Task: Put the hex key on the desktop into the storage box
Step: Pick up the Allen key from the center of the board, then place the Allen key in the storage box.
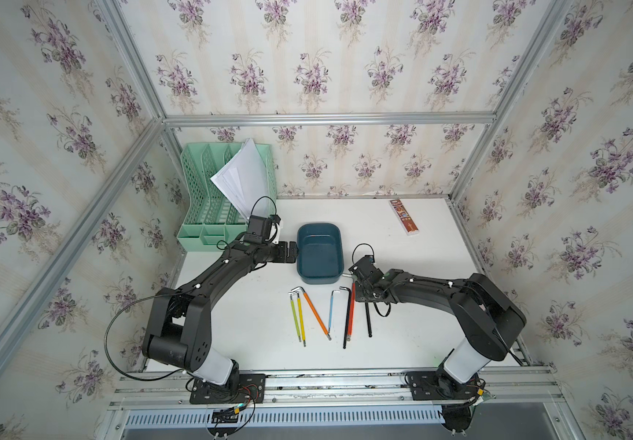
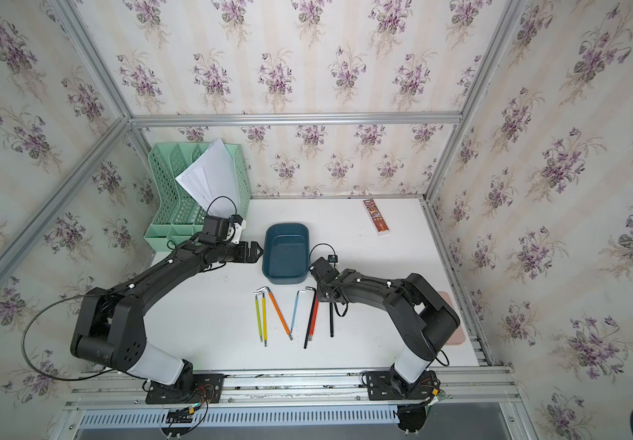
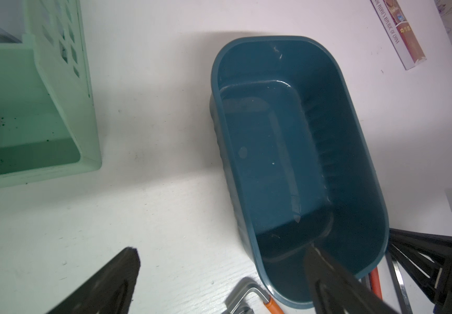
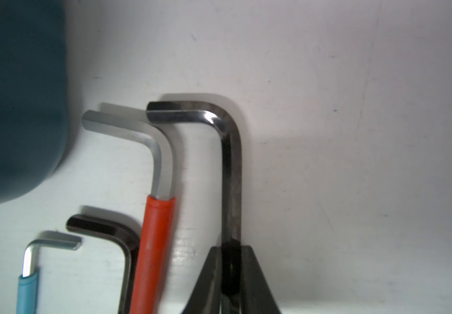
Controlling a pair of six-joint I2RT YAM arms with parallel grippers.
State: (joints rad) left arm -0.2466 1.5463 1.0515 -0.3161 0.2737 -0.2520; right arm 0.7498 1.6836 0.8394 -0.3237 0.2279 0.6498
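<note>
The left arm (image 1: 212, 278) reaches from the table's (image 1: 421, 304) front edge toward its middle, left gripper (image 1: 292, 251) spread wide. The right gripper (image 4: 230, 248) tilts down, jaws clamped on a black hex key (image 4: 231, 176).

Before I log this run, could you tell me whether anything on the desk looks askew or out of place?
Two small things: the white papers in the green file rack lean out sideways, and the orange hex key lies diagonally while the other keys run roughly parallel.

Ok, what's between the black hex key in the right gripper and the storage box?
The red-sleeved hex key, right wrist view: its bent end lies between the black hex key and the storage box; otherwise bare desktop.
</note>
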